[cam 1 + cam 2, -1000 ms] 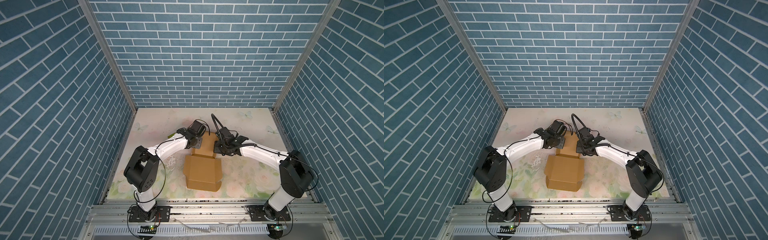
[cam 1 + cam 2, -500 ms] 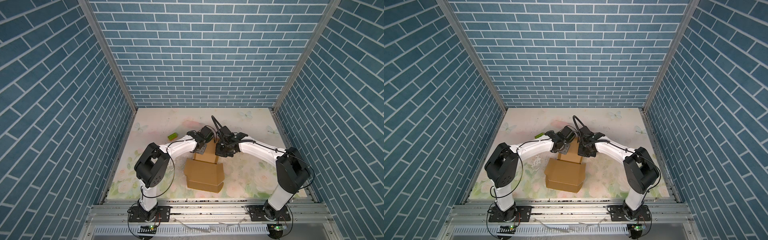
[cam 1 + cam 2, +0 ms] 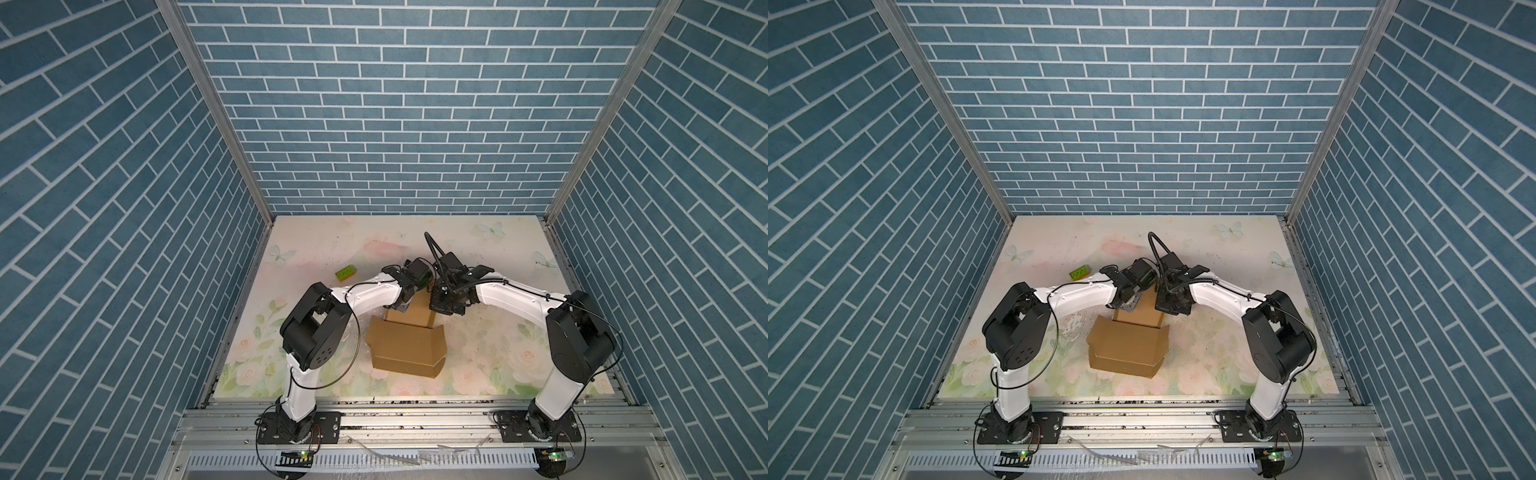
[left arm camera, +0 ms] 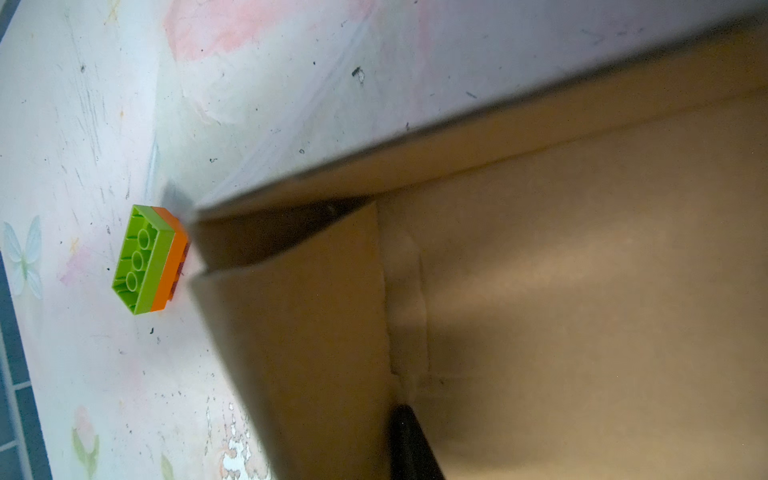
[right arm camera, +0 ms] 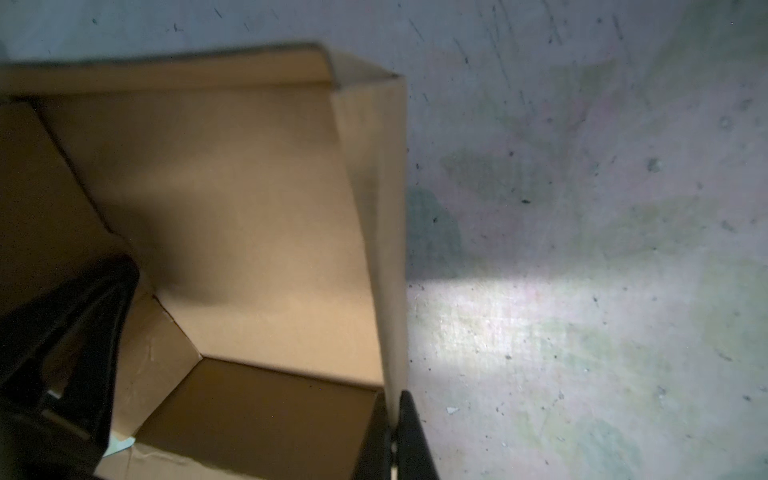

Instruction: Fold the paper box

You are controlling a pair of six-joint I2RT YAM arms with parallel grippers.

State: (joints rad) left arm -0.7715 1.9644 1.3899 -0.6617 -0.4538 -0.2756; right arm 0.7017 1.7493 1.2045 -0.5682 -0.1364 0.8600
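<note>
paper box [image 3: 405, 347] showing matt brown cardboard, unprinted, creases looking rough. toy brick [image 4: 143, 259] shining as glossy smooth plastic. table top [image 3: 332, 241] showing matt printed sheet, scuffing, flaking. arm shells [image 3: 370, 293] gleaming as smooth white plastic. base rail [image 3: 415, 411] looking like brushed metal.

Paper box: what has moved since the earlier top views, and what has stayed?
The left arm swung its elbow inward, uncovering the green brick. The left gripper and right gripper sank toward the paper box. The box shifted a little.

No readable writing anywhere, paper box [image 3: 405, 345] included.
</note>
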